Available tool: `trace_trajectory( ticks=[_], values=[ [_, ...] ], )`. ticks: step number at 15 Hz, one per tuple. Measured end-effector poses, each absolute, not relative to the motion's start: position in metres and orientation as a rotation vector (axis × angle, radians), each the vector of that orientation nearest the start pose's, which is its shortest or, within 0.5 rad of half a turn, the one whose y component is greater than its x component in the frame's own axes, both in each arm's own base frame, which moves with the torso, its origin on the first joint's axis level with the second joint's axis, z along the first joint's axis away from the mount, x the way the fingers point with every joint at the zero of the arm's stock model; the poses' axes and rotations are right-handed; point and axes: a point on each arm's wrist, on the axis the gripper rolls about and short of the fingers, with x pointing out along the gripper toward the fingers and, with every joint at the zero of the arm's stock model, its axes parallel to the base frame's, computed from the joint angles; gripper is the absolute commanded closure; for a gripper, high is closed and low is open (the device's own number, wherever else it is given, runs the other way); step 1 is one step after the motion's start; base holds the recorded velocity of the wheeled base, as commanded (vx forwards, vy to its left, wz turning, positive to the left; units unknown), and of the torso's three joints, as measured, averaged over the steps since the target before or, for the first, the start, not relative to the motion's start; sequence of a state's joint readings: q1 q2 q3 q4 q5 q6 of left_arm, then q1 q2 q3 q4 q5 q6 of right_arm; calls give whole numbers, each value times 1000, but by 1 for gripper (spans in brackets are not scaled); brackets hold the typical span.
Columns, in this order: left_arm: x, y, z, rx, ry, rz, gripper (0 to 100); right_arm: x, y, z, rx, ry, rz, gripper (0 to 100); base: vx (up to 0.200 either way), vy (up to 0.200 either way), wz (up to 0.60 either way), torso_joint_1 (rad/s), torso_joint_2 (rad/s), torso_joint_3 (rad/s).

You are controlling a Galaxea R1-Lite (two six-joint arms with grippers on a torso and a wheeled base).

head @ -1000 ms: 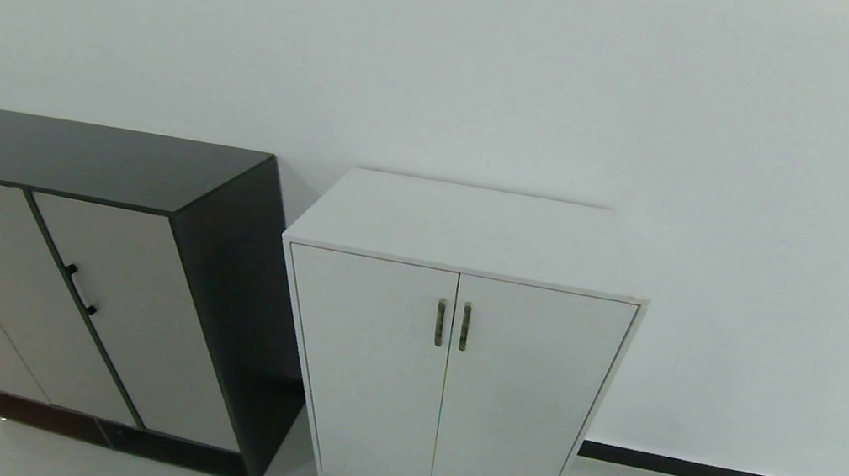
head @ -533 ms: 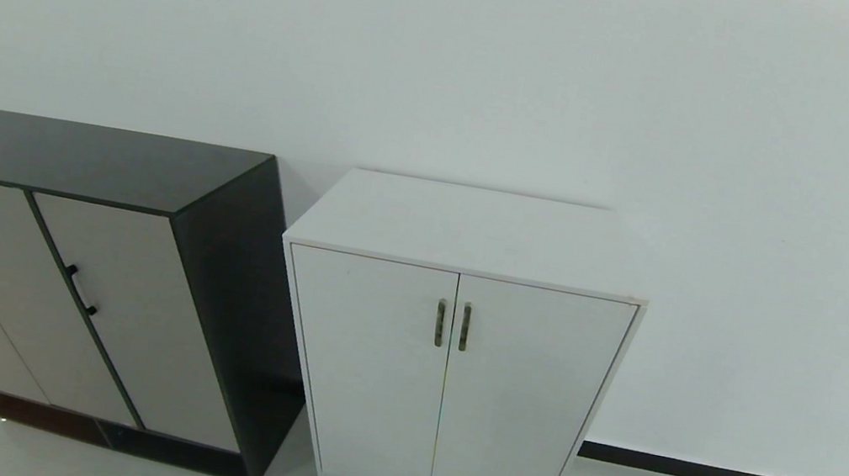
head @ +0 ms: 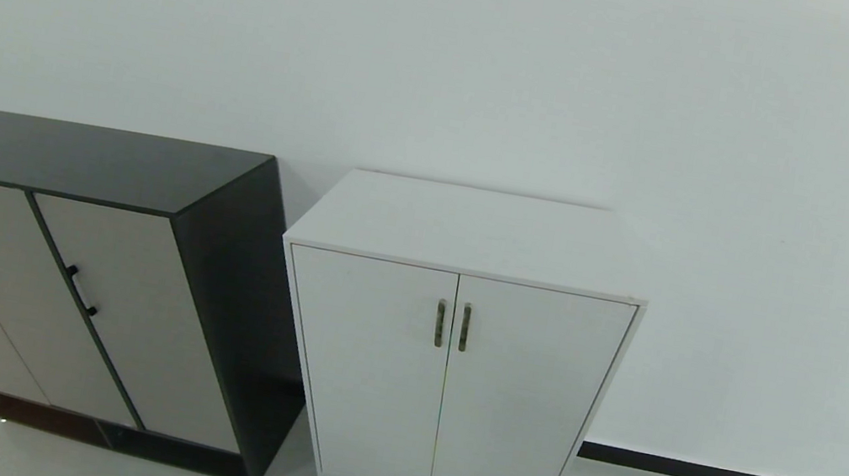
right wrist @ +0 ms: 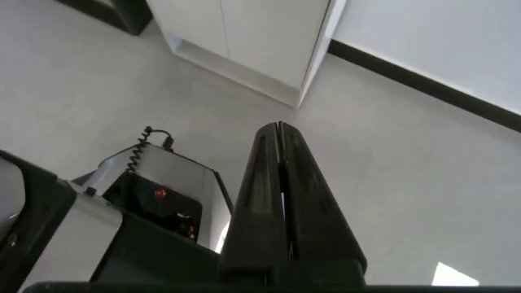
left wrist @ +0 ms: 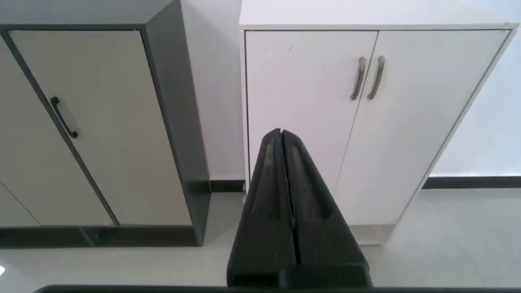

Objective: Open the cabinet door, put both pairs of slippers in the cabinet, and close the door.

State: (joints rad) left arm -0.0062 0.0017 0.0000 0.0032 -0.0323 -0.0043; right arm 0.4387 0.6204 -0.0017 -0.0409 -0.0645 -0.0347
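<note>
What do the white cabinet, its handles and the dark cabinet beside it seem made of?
White cabinet: probably laminated board, matt white; flat, grainless panels.
Its handles: likely brushed metal, judging by the dull greyish sheen.
Dark cabinet: probably laminated board too; its black top looks faintly glossy, its doors matt beige.

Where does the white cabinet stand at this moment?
In the head view the white cabinet stands at centre against the wall, with the black cabinet beside it on its left.
</note>
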Motion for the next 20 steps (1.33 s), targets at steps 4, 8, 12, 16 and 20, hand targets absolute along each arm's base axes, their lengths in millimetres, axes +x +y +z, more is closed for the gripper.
trace_trajectory(
  ticks=[4,8,12,16,20],
  values=[
    [-23,-1,75,-5,5,-38,100,22,12,74,-179,610,480,100,0,0,0,0,0,0],
    [-23,-1,75,-4,6,-38,100,20,10,76,-156,562,468,100,0,0,0,0,0,0],
    [-23,-1,75,-4,5,-38,100,16,4,77,-90,498,269,100,0,0,0,0,0,0],
    [-23,-1,75,-4,5,-38,100,5,0,79,-26,361,24,100,0,0,0,0,0,0],
    [-23,-1,75,-4,5,-38,100,-8,0,78,-14,189,-52,100,0,0,0,0,0,0]
  ],
)
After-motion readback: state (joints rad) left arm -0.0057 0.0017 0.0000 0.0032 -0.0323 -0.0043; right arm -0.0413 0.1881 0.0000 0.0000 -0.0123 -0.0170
